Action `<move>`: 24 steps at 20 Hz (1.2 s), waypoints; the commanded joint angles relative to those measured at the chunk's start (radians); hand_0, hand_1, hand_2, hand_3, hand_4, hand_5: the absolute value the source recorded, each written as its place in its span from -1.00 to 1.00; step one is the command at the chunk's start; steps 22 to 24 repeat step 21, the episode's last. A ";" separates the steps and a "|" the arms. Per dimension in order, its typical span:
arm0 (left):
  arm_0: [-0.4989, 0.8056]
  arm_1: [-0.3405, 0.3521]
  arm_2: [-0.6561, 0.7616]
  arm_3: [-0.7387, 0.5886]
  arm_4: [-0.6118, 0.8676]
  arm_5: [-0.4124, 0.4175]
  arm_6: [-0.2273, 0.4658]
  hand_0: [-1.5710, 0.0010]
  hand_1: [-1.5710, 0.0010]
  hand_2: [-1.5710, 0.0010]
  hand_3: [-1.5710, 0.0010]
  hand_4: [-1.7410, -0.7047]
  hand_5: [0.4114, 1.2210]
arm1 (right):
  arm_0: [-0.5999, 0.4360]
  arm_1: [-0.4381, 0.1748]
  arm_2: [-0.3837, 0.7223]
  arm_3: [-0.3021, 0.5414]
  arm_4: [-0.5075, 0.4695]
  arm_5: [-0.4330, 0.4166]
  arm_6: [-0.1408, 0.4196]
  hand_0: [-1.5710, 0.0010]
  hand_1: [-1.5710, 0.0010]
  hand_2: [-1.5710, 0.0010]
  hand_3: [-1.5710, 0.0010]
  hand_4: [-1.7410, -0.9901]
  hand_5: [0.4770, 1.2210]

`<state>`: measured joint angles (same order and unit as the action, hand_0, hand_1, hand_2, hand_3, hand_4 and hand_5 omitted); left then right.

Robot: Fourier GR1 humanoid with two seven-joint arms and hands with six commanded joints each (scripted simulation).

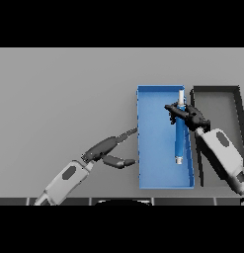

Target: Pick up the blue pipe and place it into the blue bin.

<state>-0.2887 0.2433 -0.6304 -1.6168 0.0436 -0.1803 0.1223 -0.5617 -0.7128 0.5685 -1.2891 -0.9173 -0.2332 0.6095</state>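
Note:
The blue pipe (179, 141), a long blue tube with white ends, stands lengthwise over the right side of the blue bin (153, 143). My right hand (188, 114) is over the bin's upper right part, its fingers curled round the pipe near the far end. I cannot tell whether the pipe rests on the bin floor or hangs just above it. My left hand (107, 148) lies on the table left of the bin, fingers straight, with fingertips close to the bin's left wall.
A dark grey bin (220, 94) stands right beside the blue bin, partly covered by my right forearm. Grey table stretches to the left and behind both bins.

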 commanded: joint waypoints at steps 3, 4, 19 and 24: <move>0.010 0.015 0.008 -0.004 0.011 -0.008 -0.018 1.00 1.00 1.00 1.00 0.76 -0.84 | -0.036 -0.052 0.078 -0.018 -0.010 0.075 -0.001 0.51 0.54 0.56 0.73 0.35 0.65; 0.006 0.017 0.013 -0.002 0.013 -0.006 -0.016 1.00 1.00 1.00 1.00 0.76 -0.84 | -0.046 -0.076 0.105 -0.025 0.031 0.105 -0.011 0.61 0.63 0.64 0.78 0.40 0.52; 0.029 0.034 0.001 -0.038 0.005 -0.003 -0.007 1.00 1.00 1.00 1.00 0.77 -0.85 | -0.085 -0.093 0.171 -0.037 0.111 0.117 -0.015 0.97 0.98 0.98 0.99 0.48 -0.22; 0.040 0.050 0.005 -0.042 0.008 -0.009 -0.018 1.00 1.00 1.00 1.00 0.77 -0.85 | -0.078 -0.097 0.178 -0.052 0.117 0.117 -0.019 0.97 0.98 0.98 0.99 0.48 -0.21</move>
